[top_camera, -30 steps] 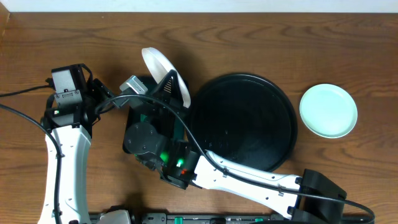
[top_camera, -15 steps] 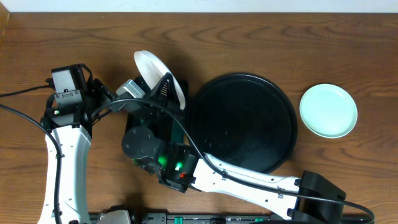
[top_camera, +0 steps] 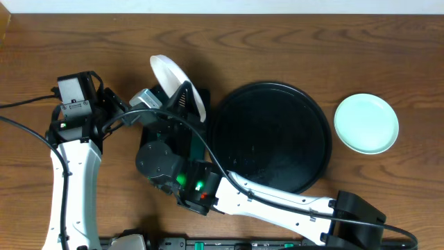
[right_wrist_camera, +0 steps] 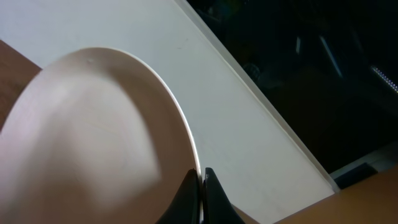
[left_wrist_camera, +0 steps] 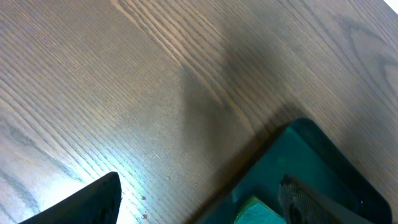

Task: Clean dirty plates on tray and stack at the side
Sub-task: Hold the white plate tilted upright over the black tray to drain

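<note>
My right gripper (top_camera: 186,94) is shut on the rim of the white plate (top_camera: 170,75) and holds it tilted on edge in the air, just left of the round black tray (top_camera: 270,135). In the right wrist view the fingers (right_wrist_camera: 201,177) pinch the plate's edge (right_wrist_camera: 93,137). One mint-green plate (top_camera: 366,123) lies flat on the table right of the tray. No other plate shows. My left gripper (left_wrist_camera: 199,196) is open, well above the wood at the corner of a dark green rectangular tray (left_wrist_camera: 311,155).
A green sponge (left_wrist_camera: 258,213) lies in the dark green tray, close to the left gripper's right finger. The right arm (top_camera: 263,198) crosses the front of the table under the black tray. The left arm (top_camera: 69,160) runs along the left side.
The right gripper has shifted the white plate a little to the left, then held still. The left arm has not moved.
</note>
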Action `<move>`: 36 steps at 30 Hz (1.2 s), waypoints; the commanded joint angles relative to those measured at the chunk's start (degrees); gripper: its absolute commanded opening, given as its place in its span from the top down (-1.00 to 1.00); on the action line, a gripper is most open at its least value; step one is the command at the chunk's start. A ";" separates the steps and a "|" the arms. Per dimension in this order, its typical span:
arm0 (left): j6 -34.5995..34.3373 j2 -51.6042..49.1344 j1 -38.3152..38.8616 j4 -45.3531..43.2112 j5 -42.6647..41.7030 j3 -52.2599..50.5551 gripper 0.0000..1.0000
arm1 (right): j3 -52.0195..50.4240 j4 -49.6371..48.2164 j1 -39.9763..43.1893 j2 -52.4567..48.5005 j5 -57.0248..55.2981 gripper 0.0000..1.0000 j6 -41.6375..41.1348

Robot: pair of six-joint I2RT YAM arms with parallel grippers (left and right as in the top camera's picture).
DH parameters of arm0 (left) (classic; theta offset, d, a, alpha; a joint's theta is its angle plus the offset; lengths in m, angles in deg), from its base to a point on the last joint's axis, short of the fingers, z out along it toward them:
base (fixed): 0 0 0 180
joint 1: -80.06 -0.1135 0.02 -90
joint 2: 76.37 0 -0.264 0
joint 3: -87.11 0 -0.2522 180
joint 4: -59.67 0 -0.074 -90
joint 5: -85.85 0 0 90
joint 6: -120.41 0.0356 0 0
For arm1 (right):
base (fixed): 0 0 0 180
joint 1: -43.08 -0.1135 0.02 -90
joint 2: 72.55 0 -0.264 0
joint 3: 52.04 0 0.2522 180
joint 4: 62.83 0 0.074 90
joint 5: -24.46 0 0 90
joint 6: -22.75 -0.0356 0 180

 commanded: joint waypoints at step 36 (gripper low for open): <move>-0.04 0.00 -0.20 0.20 0.72 0.90 -0.62 | 1.01 21.18 5.35 -0.35 2.45 0.98 -18.71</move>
